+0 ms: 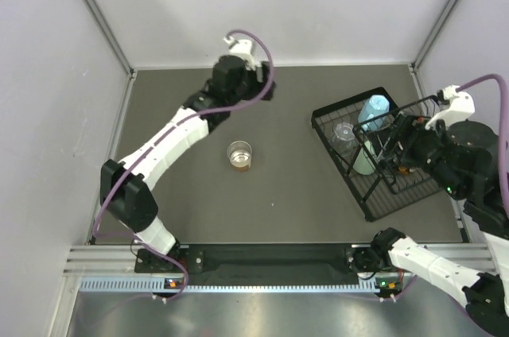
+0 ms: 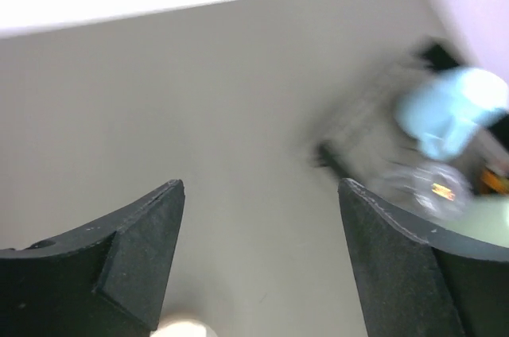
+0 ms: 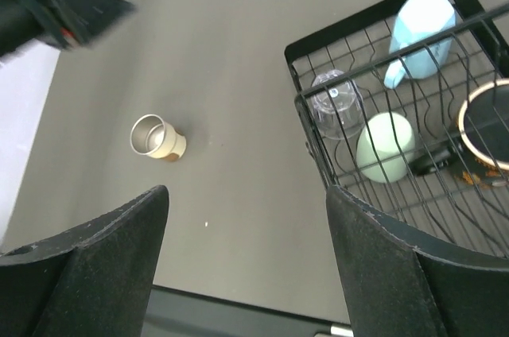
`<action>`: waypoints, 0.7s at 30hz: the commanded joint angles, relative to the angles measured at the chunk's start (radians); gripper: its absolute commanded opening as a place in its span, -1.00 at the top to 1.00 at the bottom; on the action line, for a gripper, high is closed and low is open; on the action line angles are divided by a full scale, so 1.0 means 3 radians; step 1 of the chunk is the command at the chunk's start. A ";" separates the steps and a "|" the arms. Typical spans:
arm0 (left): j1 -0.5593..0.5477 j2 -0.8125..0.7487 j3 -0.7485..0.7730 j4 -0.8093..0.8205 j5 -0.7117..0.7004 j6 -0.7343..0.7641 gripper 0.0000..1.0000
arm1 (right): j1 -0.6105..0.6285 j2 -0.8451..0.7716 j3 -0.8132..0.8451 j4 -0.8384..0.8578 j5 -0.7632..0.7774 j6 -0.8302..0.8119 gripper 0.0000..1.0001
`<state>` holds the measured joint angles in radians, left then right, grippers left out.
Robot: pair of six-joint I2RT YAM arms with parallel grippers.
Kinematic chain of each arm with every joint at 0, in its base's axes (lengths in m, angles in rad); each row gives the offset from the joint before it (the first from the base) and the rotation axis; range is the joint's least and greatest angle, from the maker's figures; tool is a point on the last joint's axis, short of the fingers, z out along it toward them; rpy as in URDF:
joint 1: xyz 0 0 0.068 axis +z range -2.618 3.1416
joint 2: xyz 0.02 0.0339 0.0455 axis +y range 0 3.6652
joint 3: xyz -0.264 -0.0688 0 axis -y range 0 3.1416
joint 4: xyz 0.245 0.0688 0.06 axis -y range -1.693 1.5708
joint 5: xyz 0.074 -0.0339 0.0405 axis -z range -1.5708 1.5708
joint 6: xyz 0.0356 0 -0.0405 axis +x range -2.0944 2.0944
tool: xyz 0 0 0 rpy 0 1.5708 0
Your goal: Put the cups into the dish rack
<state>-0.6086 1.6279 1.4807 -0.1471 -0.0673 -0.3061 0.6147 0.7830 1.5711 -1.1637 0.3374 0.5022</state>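
Though the left gripper [image 2: 261, 186] and right gripper [image 3: 246, 190] gape (both empty), the amber glass [image 1: 239, 155] stands mid-bench [image 1: 302, 194], well apart from either.

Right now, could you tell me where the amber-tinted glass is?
In the top view, the amber-tinted glass stands alone on the table near the centre, left of the dish rack.

The left arm [image 1: 171, 142] has white shells on its long links and black housings at the joints; the right arm [image 1: 429, 261] is built the same. Just behind each set of jaws sits a small white block [image 1: 241, 48], and from there a mauve cable [image 1: 256, 43] runs back along the links. The left fingers [image 2: 135, 249] and right fingers [image 3: 382, 265] are matte black wedges, grainy, thick at the root and narrowing to blunt tips.
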 commanded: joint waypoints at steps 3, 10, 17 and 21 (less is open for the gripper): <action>0.0479 0.0172 0.0698 -0.2241 -0.0502 -0.0621 -0.53 | 0.0047 0.0126 -0.0118 0.0468 -0.0122 -0.0181 -0.61; 0.0520 0.0122 0.0557 -0.2700 -0.0695 -0.0962 -0.42 | 0.0047 0.0248 -0.0236 0.0617 -0.0363 -0.0109 -0.61; 0.0520 -0.0006 0.0382 -0.2889 -0.0915 -0.1250 -0.43 | 0.0047 0.0437 -0.0364 0.0586 -0.0725 -0.0074 -0.61; 0.0536 -0.0297 0.0280 -0.2936 -0.1145 -0.1357 -0.45 | 0.0047 0.0799 -0.0318 0.0713 -0.0899 -0.0099 -0.58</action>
<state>-0.4530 1.6630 1.5814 -0.9825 -0.3256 -0.6613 0.6151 0.9424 1.4658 -1.0153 0.1371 0.4751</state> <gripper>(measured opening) 0.722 0.793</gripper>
